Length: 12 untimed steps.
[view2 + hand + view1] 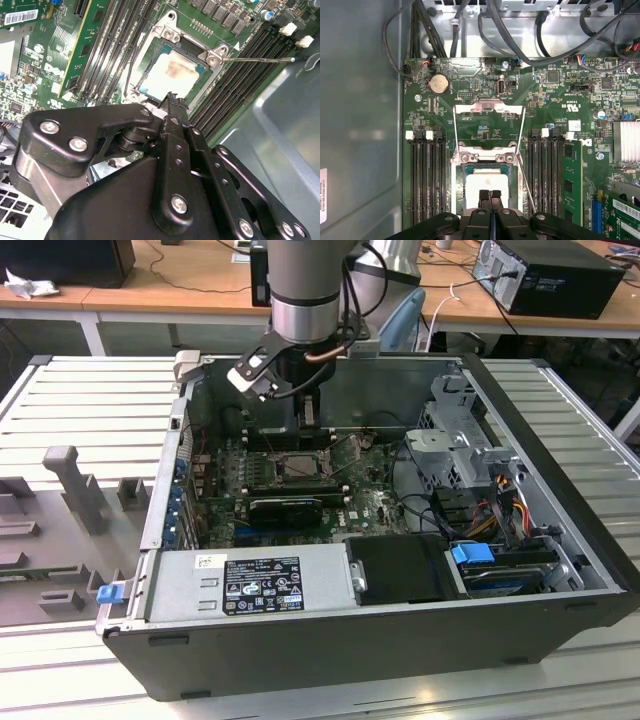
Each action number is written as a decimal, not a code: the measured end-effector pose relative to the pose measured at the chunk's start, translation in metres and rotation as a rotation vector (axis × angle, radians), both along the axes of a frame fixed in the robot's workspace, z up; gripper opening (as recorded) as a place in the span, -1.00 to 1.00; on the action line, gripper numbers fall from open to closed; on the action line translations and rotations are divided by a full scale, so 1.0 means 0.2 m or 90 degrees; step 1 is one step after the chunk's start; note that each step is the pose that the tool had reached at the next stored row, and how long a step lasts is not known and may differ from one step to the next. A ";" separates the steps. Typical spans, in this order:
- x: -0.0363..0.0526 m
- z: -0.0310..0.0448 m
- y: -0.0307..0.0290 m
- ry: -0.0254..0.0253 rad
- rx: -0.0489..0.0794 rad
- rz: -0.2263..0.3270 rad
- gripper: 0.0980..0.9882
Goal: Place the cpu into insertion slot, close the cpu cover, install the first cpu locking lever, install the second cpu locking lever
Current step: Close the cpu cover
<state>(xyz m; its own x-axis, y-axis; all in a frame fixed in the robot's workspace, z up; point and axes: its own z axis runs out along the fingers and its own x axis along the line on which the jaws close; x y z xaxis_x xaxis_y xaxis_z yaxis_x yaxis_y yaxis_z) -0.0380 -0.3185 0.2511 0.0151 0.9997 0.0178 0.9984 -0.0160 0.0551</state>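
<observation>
The first step looks done: the cpu (487, 181) lies flat inside the insertion slot (460, 170), pale face up. The rest looks undone. The cpu cover (490, 106) stands tilted up from the slot's hinge edge instead of lying over the chip. A thin wire lever (527, 192) runs loose just beside the slot, unlatched as far as I can judge. The end effector (490, 194) hangs over the slot's edge opposite the hinge, its fingers pressed together on nothing. The tips are just above the chip, but I cannot tell if they touch it. The first wrist view gives the raised cover and both fingertips side by side. The second wrist view shows instead a brownish smear on the cpu (172, 75) and the lever (260, 59) reaching away from the slot. The exterior view adds the open computer case (350, 645) around the slot, resting on the slatted counter (90, 400).
</observation>
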 end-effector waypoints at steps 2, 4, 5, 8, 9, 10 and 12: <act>0.000 0.008 0.000 0.0000 0.000 0.000 -0.98; 0.000 0.011 0.000 -0.0001 0.000 0.000 -0.98; 0.000 0.012 0.000 0.0000 0.000 0.000 -0.98; 0.000 0.018 0.000 0.0000 0.000 0.000 -0.98; 0.000 0.019 0.000 0.0000 0.000 0.000 -0.98; 0.000 0.019 0.000 0.0000 0.000 0.000 -0.98; 0.000 0.022 0.001 0.0000 0.000 0.000 -0.98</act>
<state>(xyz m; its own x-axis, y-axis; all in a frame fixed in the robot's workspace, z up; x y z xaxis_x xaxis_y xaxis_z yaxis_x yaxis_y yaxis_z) -0.0380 -0.3182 0.2555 0.0150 0.9997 0.0178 0.9984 -0.0160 0.0551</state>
